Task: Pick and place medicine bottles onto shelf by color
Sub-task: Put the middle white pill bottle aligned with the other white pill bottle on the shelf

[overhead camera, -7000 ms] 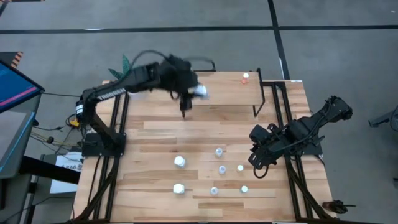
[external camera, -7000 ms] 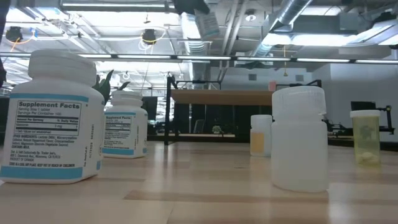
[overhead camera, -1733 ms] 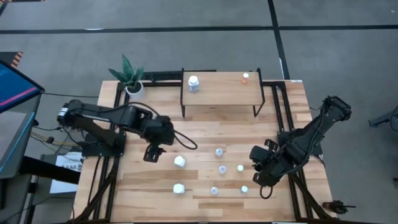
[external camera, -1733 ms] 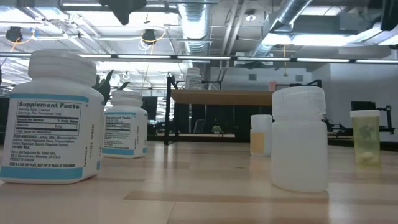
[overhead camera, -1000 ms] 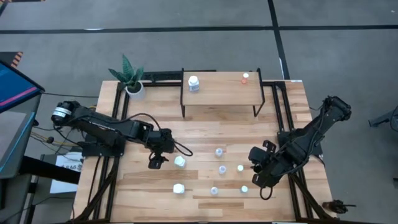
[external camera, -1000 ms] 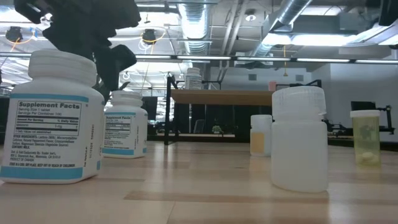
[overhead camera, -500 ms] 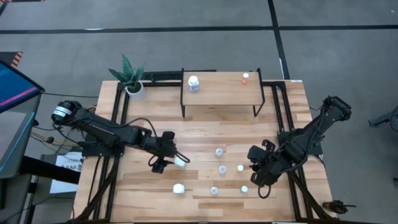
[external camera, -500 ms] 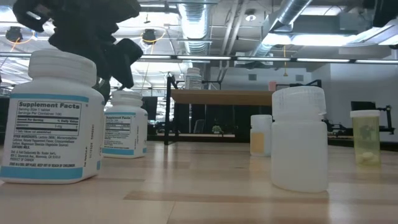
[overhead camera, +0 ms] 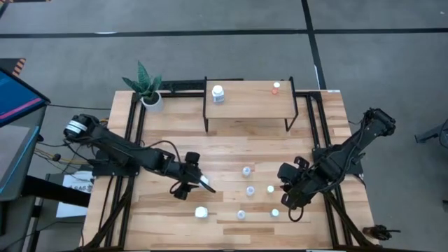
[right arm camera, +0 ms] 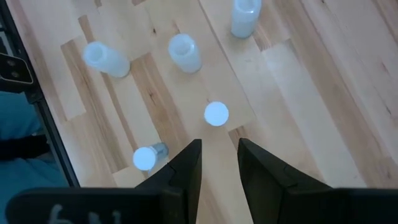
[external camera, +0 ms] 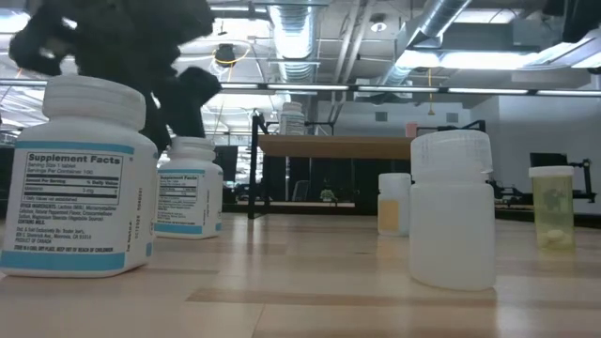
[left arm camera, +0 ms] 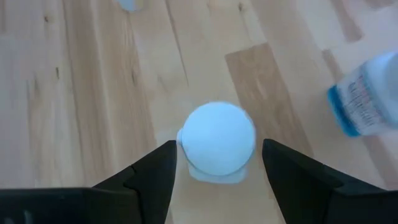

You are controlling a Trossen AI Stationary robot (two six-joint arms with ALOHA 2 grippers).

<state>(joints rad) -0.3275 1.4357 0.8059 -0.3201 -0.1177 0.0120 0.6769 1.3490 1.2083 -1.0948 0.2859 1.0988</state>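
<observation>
Left gripper [overhead camera: 199, 183] sits low over a white bottle [overhead camera: 204, 181] at mid table. Left wrist view shows what the high view hides: fingers [left arm camera: 152, 177] spread apart, 1 on each side of the bottle's round cap [left arm camera: 217, 137], gaps visible on both sides, not clamped. A 2nd white bottle [left arm camera: 365, 93] with a blue-edged label stands off to one side of that gripper; in the high view it is the one [overhead camera: 201, 211] nearer the table's front edge.

Low view only gives the dark left arm blurred above 2 labelled white bottles [external camera: 77, 178], plus a pale bottle [external camera: 452, 208] and a yellowish one [external camera: 551, 207].

Right gripper [overhead camera: 288, 190] hovers with fingers [right arm camera: 186, 168] slightly apart, holding nothing. Just ahead of it sits a small bottle [right arm camera: 216, 114] seen cap-up; farther ahead are 3 pale bottles [right arm camera: 184, 52].

The shelf [overhead camera: 248, 98] lies well beyond both grippers, carrying 1 white bottle [overhead camera: 218, 93] and 1 white-capped red bottle [overhead camera: 276, 87] at opposite ends.
</observation>
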